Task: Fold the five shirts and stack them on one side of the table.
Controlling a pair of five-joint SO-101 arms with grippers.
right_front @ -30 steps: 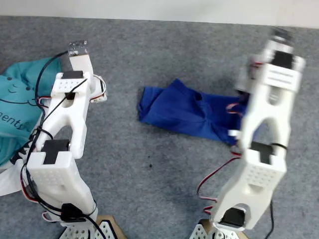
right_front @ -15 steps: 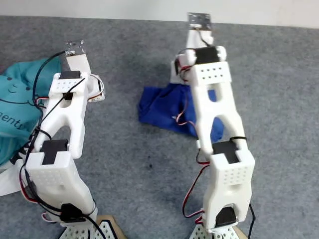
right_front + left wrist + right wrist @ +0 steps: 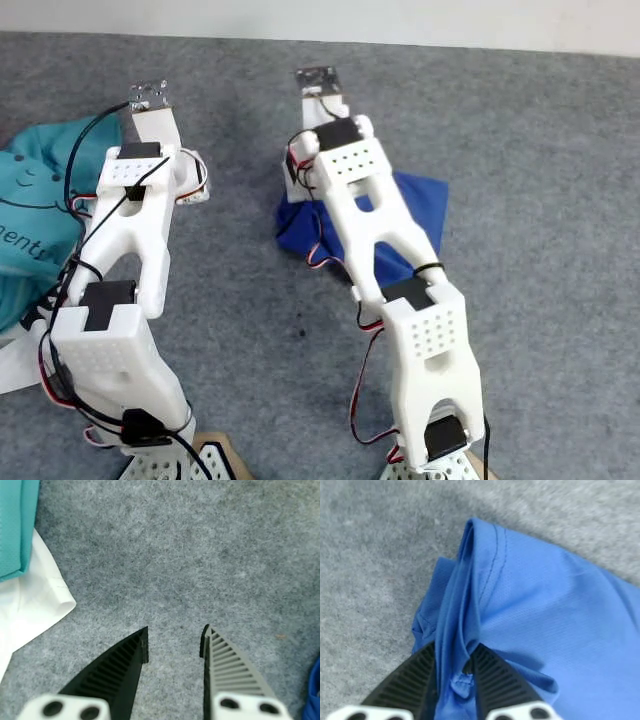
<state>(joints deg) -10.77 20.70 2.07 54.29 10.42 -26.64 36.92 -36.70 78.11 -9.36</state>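
Note:
A blue shirt [image 3: 420, 200] lies bunched on the grey felt mid-table, half hidden under the right arm. My right gripper [image 3: 455, 667] is shut on a gathered fold of the blue shirt [image 3: 545, 615], over its left end. A teal shirt [image 3: 35, 215] sits at the table's left edge, with a white shirt [image 3: 15, 365] below it. In the left wrist view the teal shirt [image 3: 17, 525] and white shirt [image 3: 30, 600] lie off to one side. My left gripper [image 3: 174, 639] hangs open over bare felt between the teal and blue shirts.
Grey felt [image 3: 560, 150] covers the table, with free room at the right and at the front middle. A pale strip runs along the far edge [image 3: 450, 20]. Both arm bases stand at the near edge.
The right arm has swung from the right side of the table to the left, carrying the blue shirt's right end over onto its left part. The left arm has stayed still.

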